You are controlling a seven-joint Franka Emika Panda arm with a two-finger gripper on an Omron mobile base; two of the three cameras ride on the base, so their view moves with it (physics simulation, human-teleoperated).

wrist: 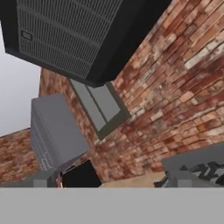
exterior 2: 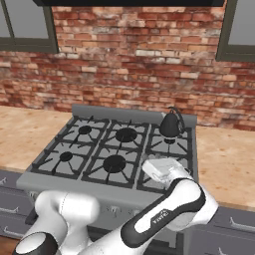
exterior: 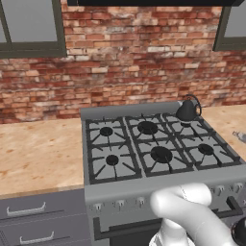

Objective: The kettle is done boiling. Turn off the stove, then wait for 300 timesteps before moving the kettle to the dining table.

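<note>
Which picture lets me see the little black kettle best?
The right base view: the kettle sits whole on the stove's back right burner, closer to the camera, handle and body clear. The left base view shows it too, smaller, at the far back corner. The hand view looks up at brick wall instead.

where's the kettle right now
The kettle sits on the back right burner of the stove, close to the brick wall; in the right base view it is at the stove's far right corner.
</note>
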